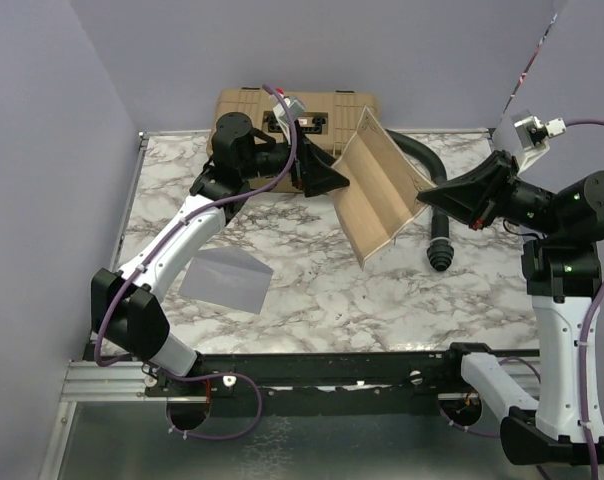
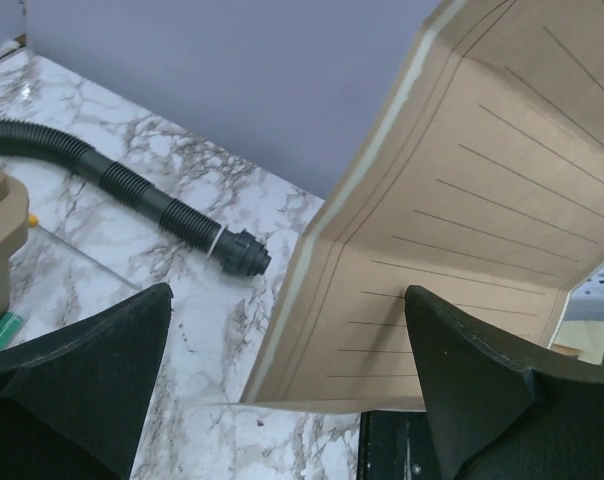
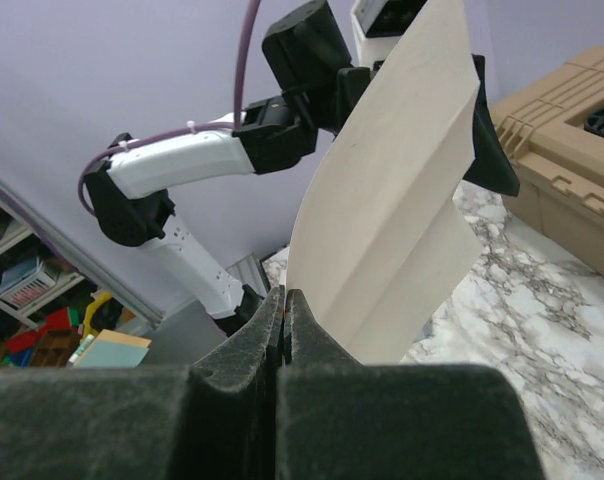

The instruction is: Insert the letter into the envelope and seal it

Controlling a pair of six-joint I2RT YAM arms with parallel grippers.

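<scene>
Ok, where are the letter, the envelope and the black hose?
letter (image 1: 377, 195): top view, middle of its folded sheet.
envelope (image 1: 225, 281): top view, centre of its grey face.
black hose (image 2: 132, 188): left wrist view, ribbed part.

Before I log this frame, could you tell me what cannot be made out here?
Top view: the envelope is too small to show whether its flap is open; both wrist views miss it.
Left wrist view: the letter runs past the top and right edges; whether the open left gripper touches it is unclear.
Right wrist view: the right gripper hides the letter corner it pinches.
</scene>
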